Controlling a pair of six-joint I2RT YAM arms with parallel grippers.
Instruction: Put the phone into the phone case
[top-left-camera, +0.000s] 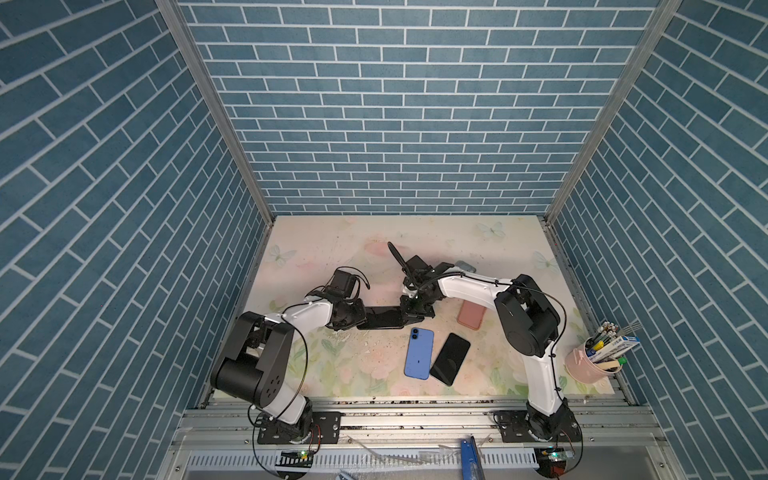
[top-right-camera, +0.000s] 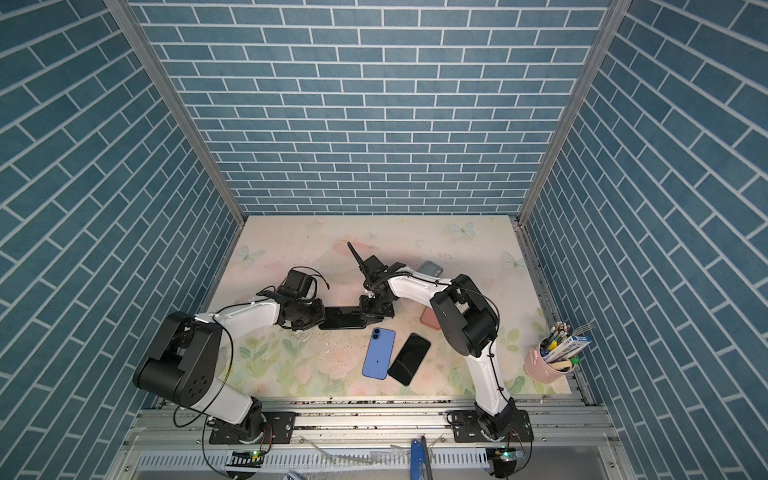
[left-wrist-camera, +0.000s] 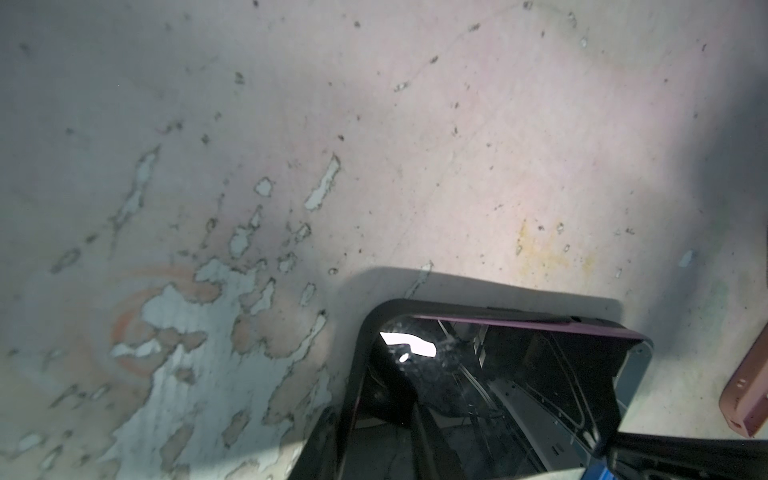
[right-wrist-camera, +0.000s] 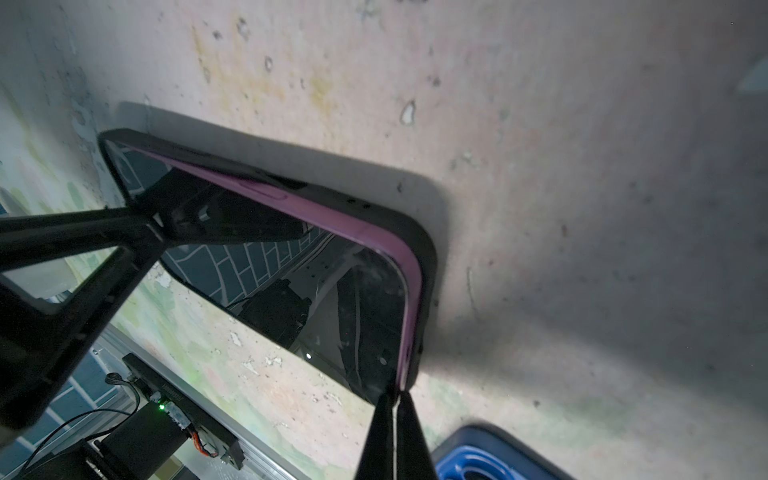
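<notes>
The phone (right-wrist-camera: 332, 316) lies almost seated in the phone case (right-wrist-camera: 428, 249), purple edge not yet in; left fingers (right-wrist-camera: 124, 232) clamp its end, right fingers (right-wrist-camera: 380, 436), closed together, press a corner

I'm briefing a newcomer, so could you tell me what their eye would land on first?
Mid-table, a purple-edged phone in a black case: the left hand grips one end, the shut right hand touches the other. In front lie a blue phone and a black phone side by side; a pink pen cup stands at the front right corner.
</notes>
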